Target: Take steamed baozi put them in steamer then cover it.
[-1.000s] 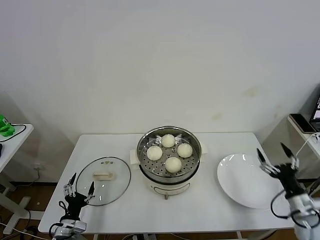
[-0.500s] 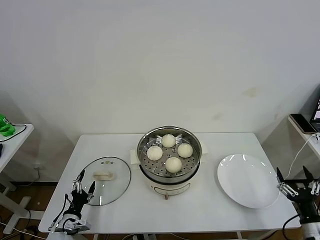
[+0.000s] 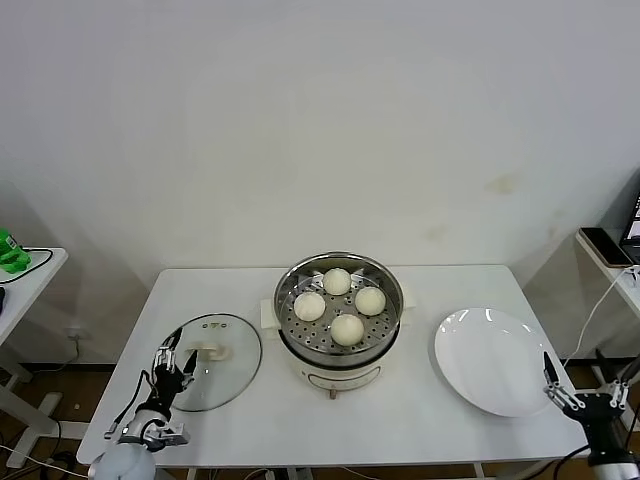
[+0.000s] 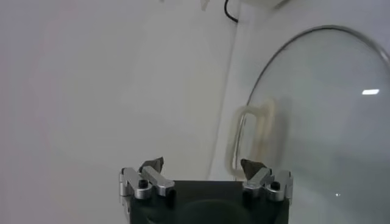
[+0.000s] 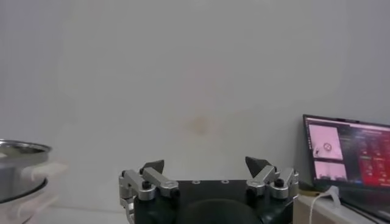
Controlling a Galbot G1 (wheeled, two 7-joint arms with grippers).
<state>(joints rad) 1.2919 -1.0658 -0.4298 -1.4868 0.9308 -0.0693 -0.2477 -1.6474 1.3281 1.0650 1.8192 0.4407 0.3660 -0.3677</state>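
The four steamed baozi (image 3: 341, 302) sit together on the perforated tray inside the steamer (image 3: 339, 355), which stands at the middle of the white table (image 3: 400, 410), well ahead of both my sets of fingers and between them. The cover (image 3: 218, 366) lies flat on the table to the steamer's left, its cream bar handle (image 3: 207, 350) facing up, off the pot.

My left gripper (image 3: 174, 364) hangs over the near edge of that cover, fingers spread wide and holding nothing. In the left wrist view (image 4: 202, 165) the handle (image 4: 251, 140) lies just beyond my fingertips, lined up with the right-hand one, with the glass and its metal rim spreading out past one finger.

My right gripper (image 3: 582, 386) is raised at the table's right front corner, fingers spread and empty. The white plate (image 3: 495, 362) lies just beside it, toward the steamer. Through the right wrist view (image 5: 206, 164) I see the steamer's rim (image 5: 21, 149) far off past one finger and a lit laptop screen (image 5: 347, 149) past the other.
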